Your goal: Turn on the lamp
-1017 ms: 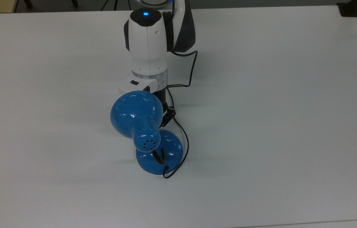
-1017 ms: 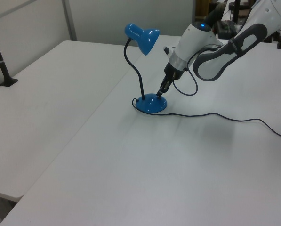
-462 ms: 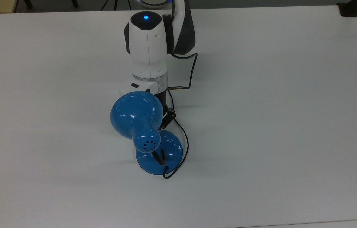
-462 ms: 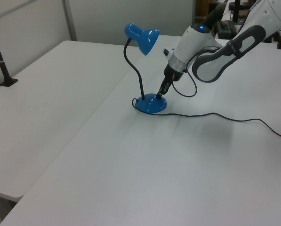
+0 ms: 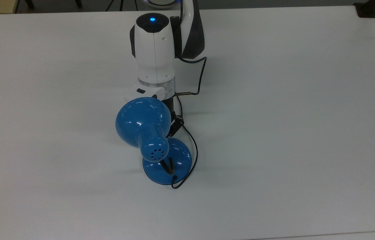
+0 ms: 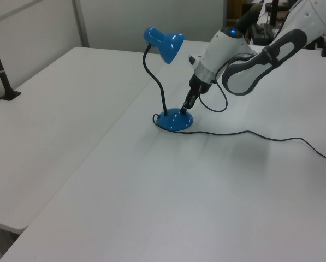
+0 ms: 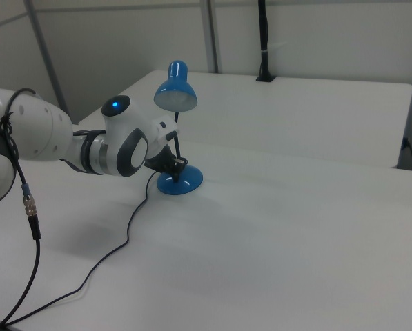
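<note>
In the left view, the lamp point(image 6: 164, 82) stands mid-counter point(image 6: 152, 207), unlit, with the gripper point(image 6: 185, 107) tip down on its base at the right, finger state indeterminate; the press step appears in hand, and next likely requires firm downward pressure on the switch.

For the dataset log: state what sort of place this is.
Most likely a robotics lab or test room: a robot arm works at a blue desk lamp on plain white tables, with partition walls around them.
</note>
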